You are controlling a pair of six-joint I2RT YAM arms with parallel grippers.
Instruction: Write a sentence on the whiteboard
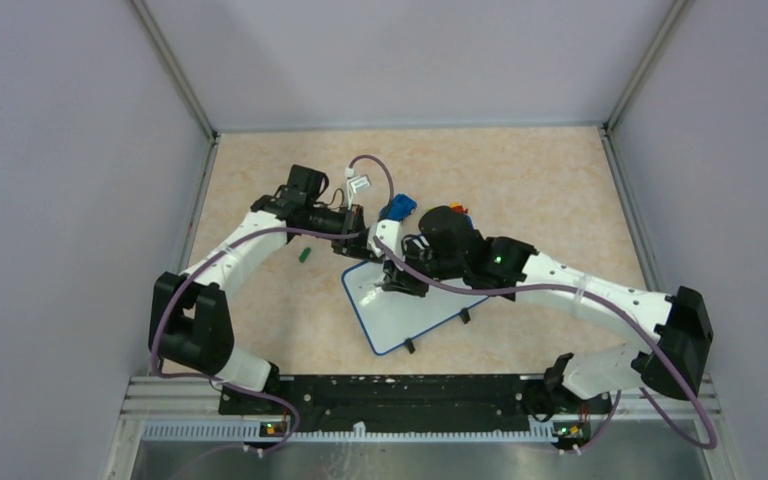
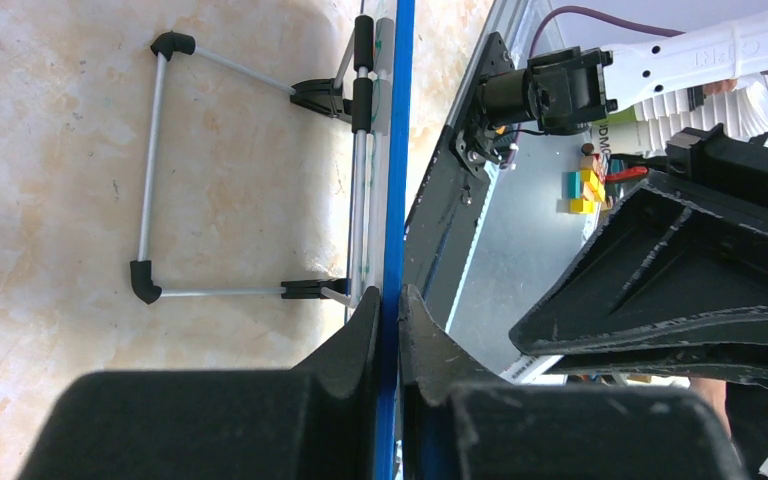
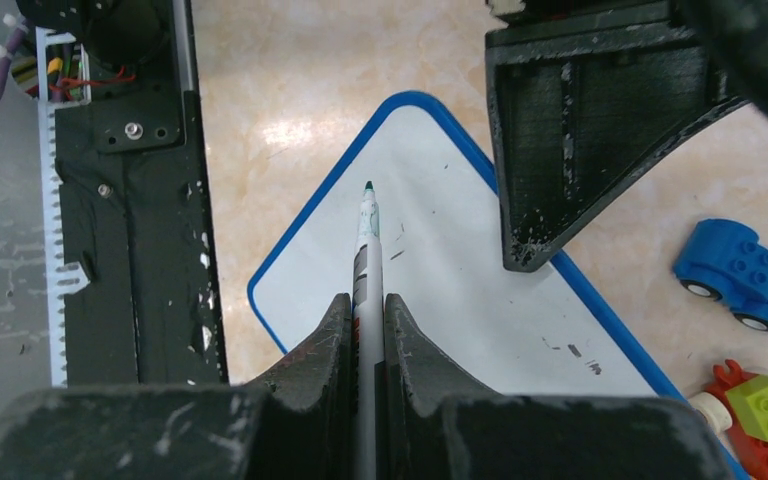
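The whiteboard point(image 1: 415, 315), white with a blue rim, lies aslant in the middle of the table, its black feet toward the arms. My left gripper point(image 1: 358, 240) is shut on the rim point(image 2: 397, 150) at the board's far corner; I see the rim edge-on between the jaws point(image 2: 392, 310). My right gripper point(image 3: 368, 310) is shut on a white marker point(image 3: 368, 245), whose green tip point(image 3: 368, 187) points at the board face point(image 3: 440, 270). The sentence is out of view; that face bears only a few small dark specks point(image 3: 572, 352).
A wire stand point(image 2: 150, 170) is hinged to the board's back. A blue toy car point(image 3: 740, 275), a green brick point(image 3: 765, 405) and other toys lie just beyond the board. A small green piece point(image 1: 303, 255) lies left of it. The black base rail point(image 3: 145, 200) runs along the near edge.
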